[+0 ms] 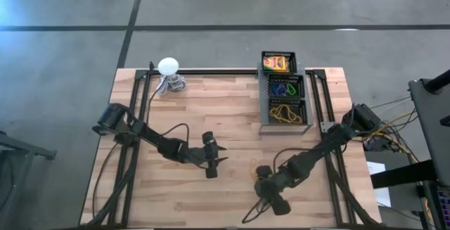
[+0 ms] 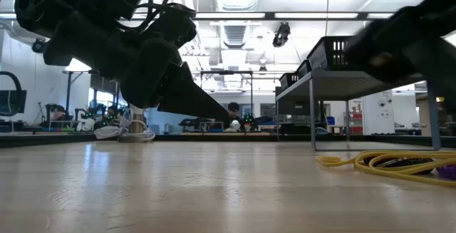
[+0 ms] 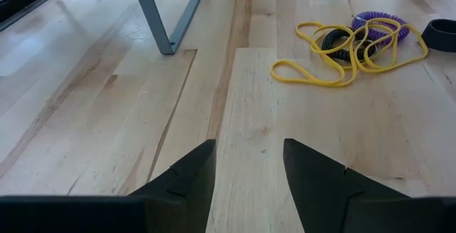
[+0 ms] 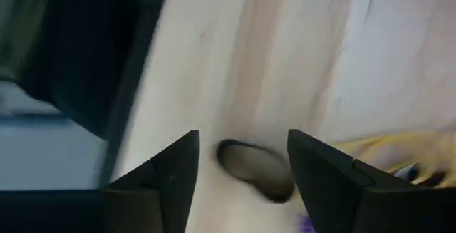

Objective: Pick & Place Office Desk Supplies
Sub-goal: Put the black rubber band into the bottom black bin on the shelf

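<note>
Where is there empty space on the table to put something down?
The bare wooden tabletop between the white ball-topped object and the black tray rack is free. It is crowded around the right hand, near the yellow rubber bands.

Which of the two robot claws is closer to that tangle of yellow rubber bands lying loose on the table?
The right gripper hangs almost over the rubber bands, with a dark ring just ahead of its fingers. The left gripper faces them from farther across the bare wood.
</note>
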